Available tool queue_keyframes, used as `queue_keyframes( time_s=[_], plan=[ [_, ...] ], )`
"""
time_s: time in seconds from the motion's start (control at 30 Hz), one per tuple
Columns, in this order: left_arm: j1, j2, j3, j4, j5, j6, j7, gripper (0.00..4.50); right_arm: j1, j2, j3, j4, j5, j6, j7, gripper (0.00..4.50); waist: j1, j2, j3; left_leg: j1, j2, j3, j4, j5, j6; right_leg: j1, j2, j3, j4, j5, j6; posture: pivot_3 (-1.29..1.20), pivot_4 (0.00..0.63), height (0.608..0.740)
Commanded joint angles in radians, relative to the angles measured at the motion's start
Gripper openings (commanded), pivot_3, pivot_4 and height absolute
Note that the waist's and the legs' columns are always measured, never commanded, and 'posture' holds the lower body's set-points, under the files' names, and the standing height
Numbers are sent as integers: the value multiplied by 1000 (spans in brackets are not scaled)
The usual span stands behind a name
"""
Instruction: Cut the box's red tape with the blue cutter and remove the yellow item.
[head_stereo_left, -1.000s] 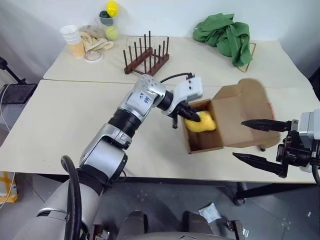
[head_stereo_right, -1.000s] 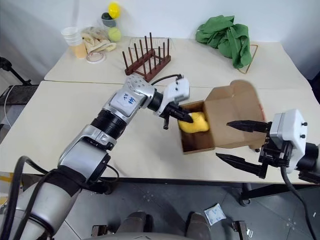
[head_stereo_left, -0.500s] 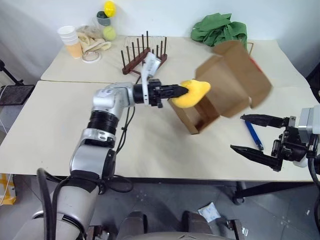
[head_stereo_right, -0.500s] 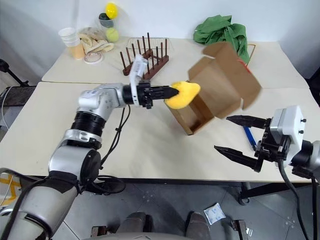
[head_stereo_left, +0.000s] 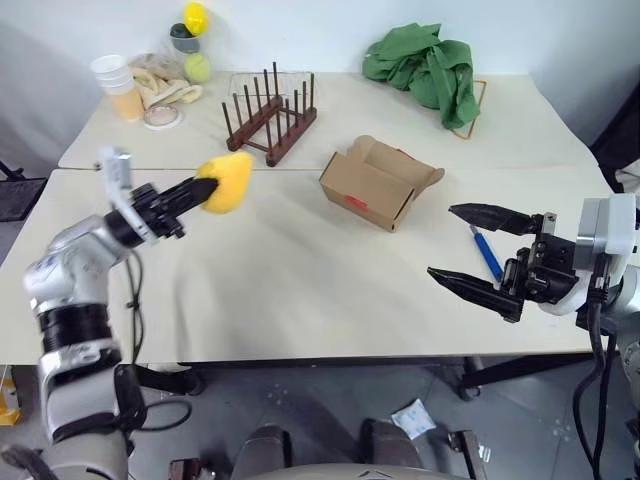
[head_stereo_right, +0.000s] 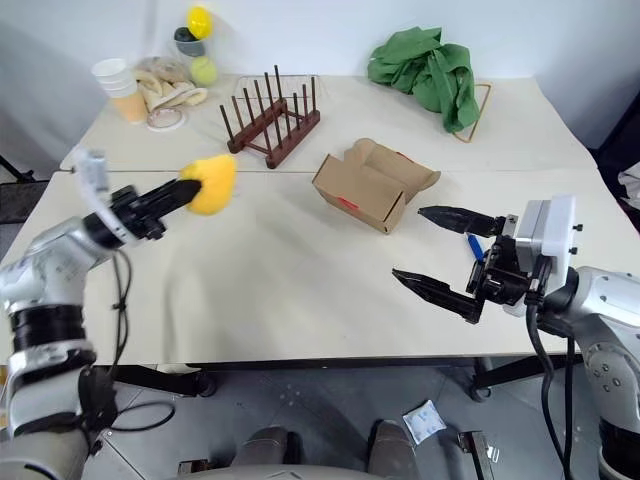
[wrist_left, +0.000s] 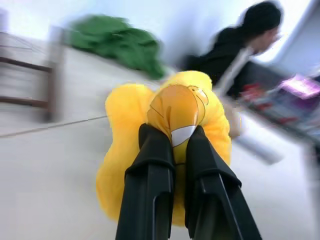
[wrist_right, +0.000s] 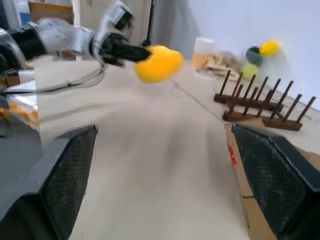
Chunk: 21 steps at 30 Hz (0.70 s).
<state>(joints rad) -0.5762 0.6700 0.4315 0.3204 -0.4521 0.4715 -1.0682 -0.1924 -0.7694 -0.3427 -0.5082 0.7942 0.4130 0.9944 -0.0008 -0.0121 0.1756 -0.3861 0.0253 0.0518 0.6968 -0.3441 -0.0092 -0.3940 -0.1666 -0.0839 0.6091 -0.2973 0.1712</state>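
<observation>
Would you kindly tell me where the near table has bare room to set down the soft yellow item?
The widest free patch lies in front of the left gripper holding the yellow item, between it and the brown cardboard box. The near edge before the box is bare too. By the open right gripper lies the blue cutter.

- The box lies on its side near the middle of the table; the table in front of it, toward the robot, is bare and wide.
- Left of the box the surface is free as far as the left gripper, which hangs above the table with the yellow item pinched between its fingers.
- Behind the box, to the left, the wooden peg rack stands upright and blocks low passage there.
- Right of the box the blue cutter lies flat, and the right gripper hangs over it with its fingers spread wide.
- Far behind the box, to the right, a green cloth is heaped.
</observation>
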Motion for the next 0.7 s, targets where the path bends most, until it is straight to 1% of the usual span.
queue_keyframes(
  time_s=[0.03,0.07,0.13,0.2,0.23,0.3,0.4,0.5,0.53,0.6,0.63,0.7],
  plan=[
    [153,69,18,-38,79,-182,0,0,3,14,54,18,-48,-72,53,4500,1,0,0,0,0,0,0,0,0,0,0,0,0,0,0,0,150,740],
    [181,75,17,-36,101,-236,29,0,5,19,75,35,-68,-94,71,4500,7,0,0,0,0,0,0,0,0,0,0,0,-1,0,0,0,150,740],
    [204,70,15,-39,109,-269,76,0,0,37,113,66,-91,-123,94,4500,24,-2,1,0,0,0,1,0,0,1,0,0,-1,0,0,0,150,740],
    [213,51,-6,-58,111,-287,103,726,-20,67,149,93,-105,-143,96,4500,33,-3,0,-1,0,0,3,0,0,2,0,0,-1,0,0,0,150,740],
    [216,40,-20,-66,111,-294,112,932,-30,77,167,106,-116,-156,103,4500,33,-3,0,-1,0,0,3,0,1,2,0,0,-1,0,0,0,150,740],
    [224,27,-45,-81,103,-263,131,1554,-44,89,186,135,-137,-184,120,4500,32,-3,0,0,0,0,3,-1,1,2,0,0,-1,0,-1,0,150,740],
    [264,48,-66,-94,131,-265,151,2469,-49,91,183,162,-143,-202,129,4500,24,-3,0,0,0,0,1,-1,1,0,0,0,0,0,-1,0,150,740],
    [295,74,-15,-149,63,-200,150,3433,-57,84,167,176,-134,-203,132,4500,10,-3,0,0,1,1,0,-1,0,-1,0,-2,1,0,-1,0,150,740],
    [305,82,1,-170,34,-167,146,3665,-60,82,162,180,-131,-201,130,4500,7,-3,0,0,2,1,0,-1,0,-1,0,-4,1,0,-1,0,150,740],
    [329,86,25,-217,-13,-127,138,4360,-64,77,154,197,-129,-204,140,4500,1,-2,1,0,2,1,0,-1,0,-1,0,-4,1,0,-1,0,150,740],
    [353,88,43,-251,-44,-107,126,4459,-67,71,150,213,-138,-213,150,4500,0,-2,1,0,2,1,0,-1,0,-1,0,-4,1,0,-1,0,150,740],
    [396,88,87,-283,-85,-79,128,4459,-84,60,141,263,-169,-247,168,4500,-1,-2,1,0,2,1,0,-1,-1,0,0,-4,1,0,-1,0,150,740]
  ],
)
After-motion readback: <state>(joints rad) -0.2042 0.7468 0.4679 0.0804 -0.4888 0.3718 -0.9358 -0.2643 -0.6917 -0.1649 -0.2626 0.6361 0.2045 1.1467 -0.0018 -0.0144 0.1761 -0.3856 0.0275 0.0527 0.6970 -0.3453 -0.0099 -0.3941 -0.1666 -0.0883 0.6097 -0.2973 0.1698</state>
